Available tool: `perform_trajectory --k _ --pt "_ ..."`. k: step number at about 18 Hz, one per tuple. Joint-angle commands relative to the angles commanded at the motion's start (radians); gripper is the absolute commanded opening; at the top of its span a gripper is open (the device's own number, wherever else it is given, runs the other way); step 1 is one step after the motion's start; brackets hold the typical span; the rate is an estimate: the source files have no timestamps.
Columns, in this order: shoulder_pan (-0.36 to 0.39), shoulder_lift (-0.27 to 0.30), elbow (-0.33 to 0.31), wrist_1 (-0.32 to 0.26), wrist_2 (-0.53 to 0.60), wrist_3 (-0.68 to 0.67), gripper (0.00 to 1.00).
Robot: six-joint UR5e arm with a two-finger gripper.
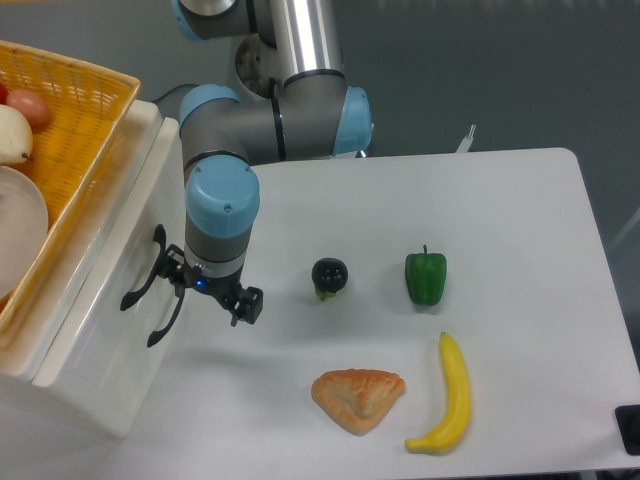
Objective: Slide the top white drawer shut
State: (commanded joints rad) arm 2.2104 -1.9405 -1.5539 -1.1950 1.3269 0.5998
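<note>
The top white drawer (105, 320) is at the left, its glossy front almost flush with the cabinet, and none of its inside shows. Its curved black handle (140, 272) sits on the front panel. My gripper (211, 289) points down right beside the front. One finger (172, 274) is at the handle and the other finger (250, 303) stands over the table. The gripper is open and holds nothing. Whether the left finger touches the handle is hard to tell.
A yellow wicker basket (80, 110) with fruit and a white plate rests on the cabinet top. On the table lie a small black fruit (329, 275), a green pepper (426, 277), a pastry (357, 398) and a banana (450, 395). A dark object (630, 428) sits at the right edge.
</note>
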Motion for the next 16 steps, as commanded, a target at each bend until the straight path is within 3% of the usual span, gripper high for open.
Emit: perform_trajectory --k 6,8,16 --pt "0.066 -0.002 0.032 0.002 -0.003 0.027 1.0" --pt "0.097 0.003 0.028 0.0 -0.003 0.134 1.0" --pt "0.291 0.109 -0.024 -0.023 0.009 0.616 1.0"
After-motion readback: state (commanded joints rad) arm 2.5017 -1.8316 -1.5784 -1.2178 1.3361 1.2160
